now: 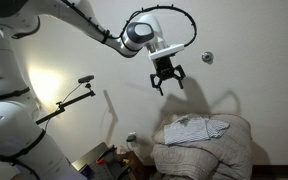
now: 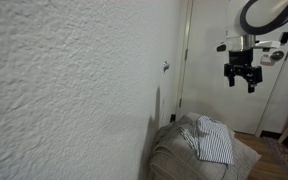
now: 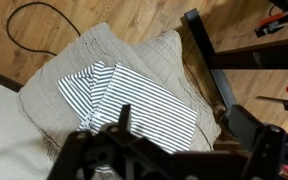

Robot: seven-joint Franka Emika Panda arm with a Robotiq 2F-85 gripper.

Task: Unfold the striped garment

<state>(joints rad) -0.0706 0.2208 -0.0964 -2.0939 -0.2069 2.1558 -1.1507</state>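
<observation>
Gripper (image 1: 167, 80) hung released, well above the folded striped garment (image 3: 134, 100). I saw that garment lying on a beige cushion (image 3: 174, 55).

The striped garment (image 1: 196, 128) lies on top of a cushion (image 1: 214, 155) that sits against the wall (image 1: 254, 40). The gripper (image 1: 167, 82) hangs above the garment, well apart from it. A wall knob (image 1: 207, 58) sits higher still, to the gripper's right in this exterior view. In the wrist view the garment (image 3: 134, 100) lies across the middle of the cushion (image 3: 54, 85). A cable (image 3: 29, 30) runs on the floor beyond the cushion's upper left. A frame (image 3: 212, 60) stands just beside the cushion's right edge.
</observation>
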